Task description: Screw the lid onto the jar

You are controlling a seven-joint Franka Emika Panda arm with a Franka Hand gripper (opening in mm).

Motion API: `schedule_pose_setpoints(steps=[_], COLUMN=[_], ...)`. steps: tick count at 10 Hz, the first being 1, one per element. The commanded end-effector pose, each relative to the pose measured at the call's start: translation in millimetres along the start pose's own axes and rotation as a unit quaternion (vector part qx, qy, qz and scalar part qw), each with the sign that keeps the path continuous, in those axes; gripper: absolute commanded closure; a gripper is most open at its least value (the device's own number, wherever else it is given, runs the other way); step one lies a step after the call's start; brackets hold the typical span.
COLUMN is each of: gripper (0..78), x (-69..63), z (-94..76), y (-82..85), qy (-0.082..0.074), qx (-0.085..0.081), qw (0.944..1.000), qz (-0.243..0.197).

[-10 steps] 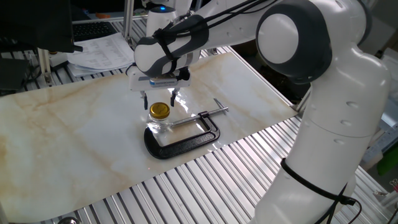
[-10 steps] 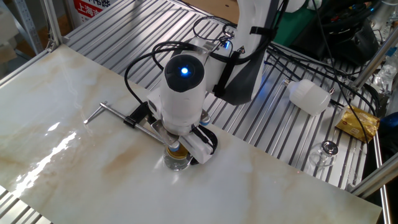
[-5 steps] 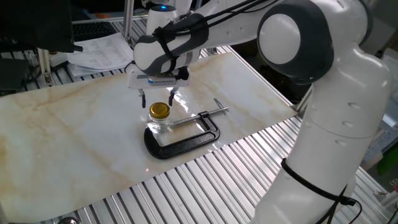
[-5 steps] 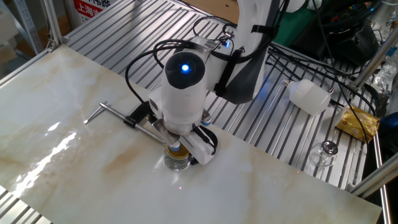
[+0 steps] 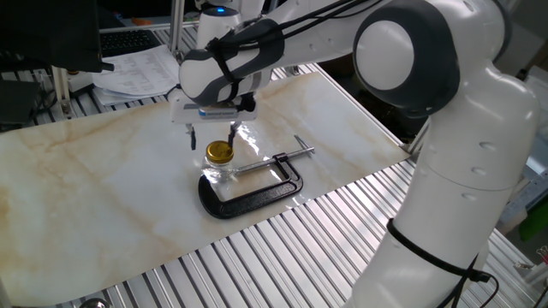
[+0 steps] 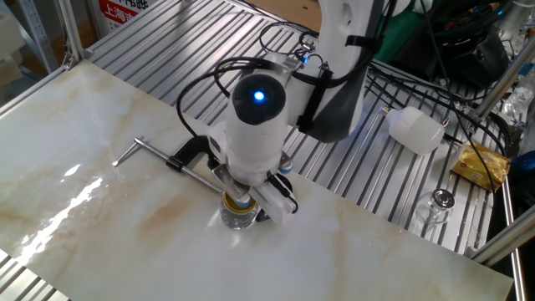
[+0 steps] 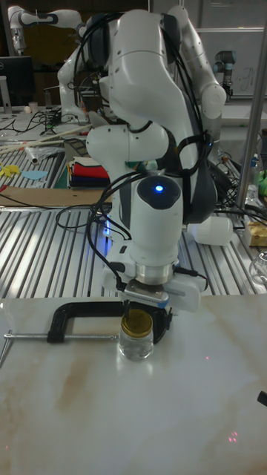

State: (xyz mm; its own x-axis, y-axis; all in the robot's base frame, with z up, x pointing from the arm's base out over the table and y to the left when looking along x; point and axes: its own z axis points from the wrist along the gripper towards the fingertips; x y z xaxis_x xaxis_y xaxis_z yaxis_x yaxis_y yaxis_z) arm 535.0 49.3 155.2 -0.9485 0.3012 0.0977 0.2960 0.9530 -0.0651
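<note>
- The big white arm [image 5: 428, 111] had shifted a little sideways since a moment before
- The gripper [image 5: 211, 135] now hung just above the lid [image 5: 219, 152], its jaws spread and holding nothing
- The yellow lid sat on top of the jar [image 5: 217, 171], so it had likely been let go, maybe for another twist
- The jar stood on the marble table [image 5: 103, 188], held in the black clamp [image 5: 257, 190]
- Metal slats [image 6: 167, 50], cables and a white bottle [image 6: 415, 128] lay around the table
</note>
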Motion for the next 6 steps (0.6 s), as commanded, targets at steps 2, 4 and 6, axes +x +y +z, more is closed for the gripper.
schedule_pose_setpoints(steps=[2, 4, 6], gripper=[0.1, 0.1, 0.1], x=[7.3, 7.9, 8.1], z=[3.5, 2.6, 1.9], y=[-2.0, -3.6, -5.9], qy=[0.001, 0.004, 0.006], qx=[0.003, 0.007, 0.007], qw=[1.0, 1.0, 1.0], qz=[0.001, 0.002, 0.001])
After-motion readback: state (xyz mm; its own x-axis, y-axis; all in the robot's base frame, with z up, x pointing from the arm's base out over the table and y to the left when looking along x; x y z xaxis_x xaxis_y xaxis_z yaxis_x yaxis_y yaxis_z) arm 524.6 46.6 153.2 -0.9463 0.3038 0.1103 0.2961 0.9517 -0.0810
